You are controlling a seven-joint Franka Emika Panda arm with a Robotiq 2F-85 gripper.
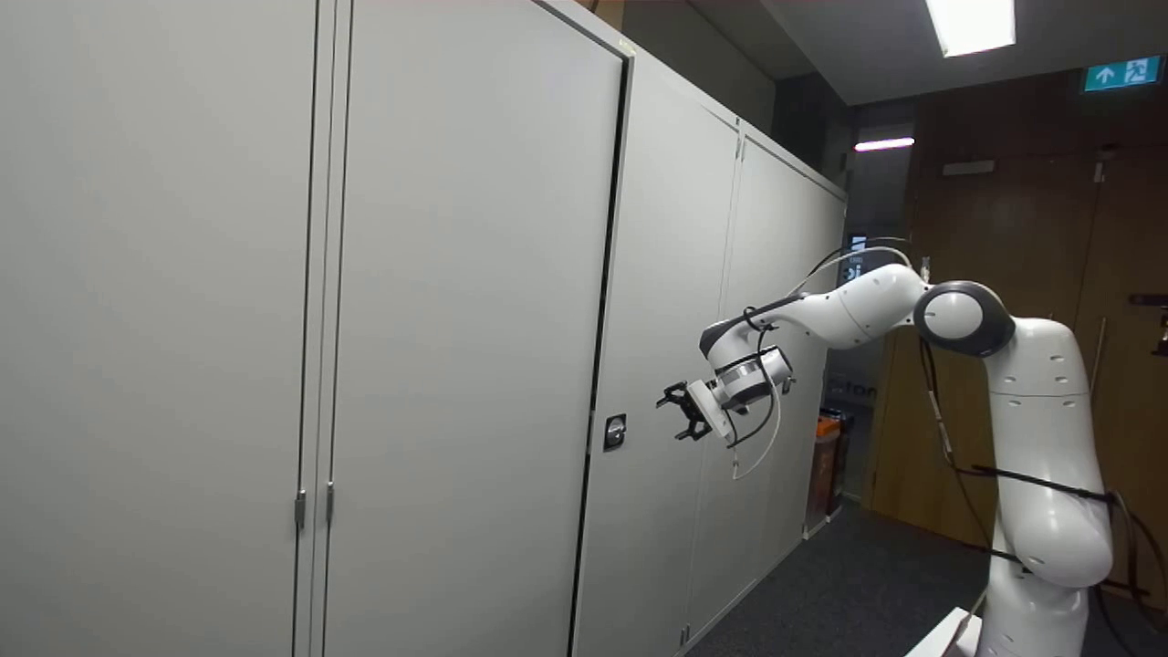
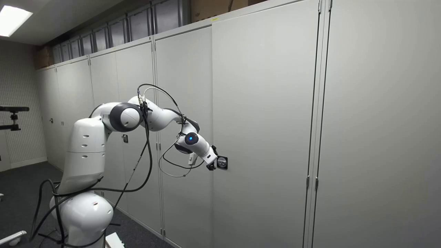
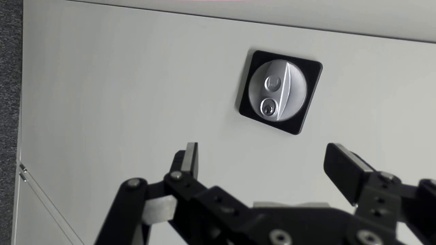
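A round silver turn-knob (image 3: 277,90) with a raised ridge and a keyhole sits in a black square plate (image 3: 308,73) on a pale grey cabinet door (image 3: 136,85). In the wrist view it lies above and beyond my gripper (image 3: 262,148), whose fingers (image 3: 192,158) stand wide apart with nothing between them. The same knob (image 1: 615,432) shows in an exterior view, to the left of the gripper (image 1: 670,421) and apart from it. In another exterior view the gripper (image 2: 212,158) appears right beside the knob (image 2: 222,162); the depth between them is hard to judge there.
A seam (image 3: 238,21) separates the door from a neighbouring panel (image 1: 474,274). Grey cabinets (image 2: 134,86) run along the wall, with boxes (image 2: 117,34) on top. Cables (image 2: 149,155) hang from the arm. An orange-lidded bin (image 1: 827,427) stands at the cabinets' far end.
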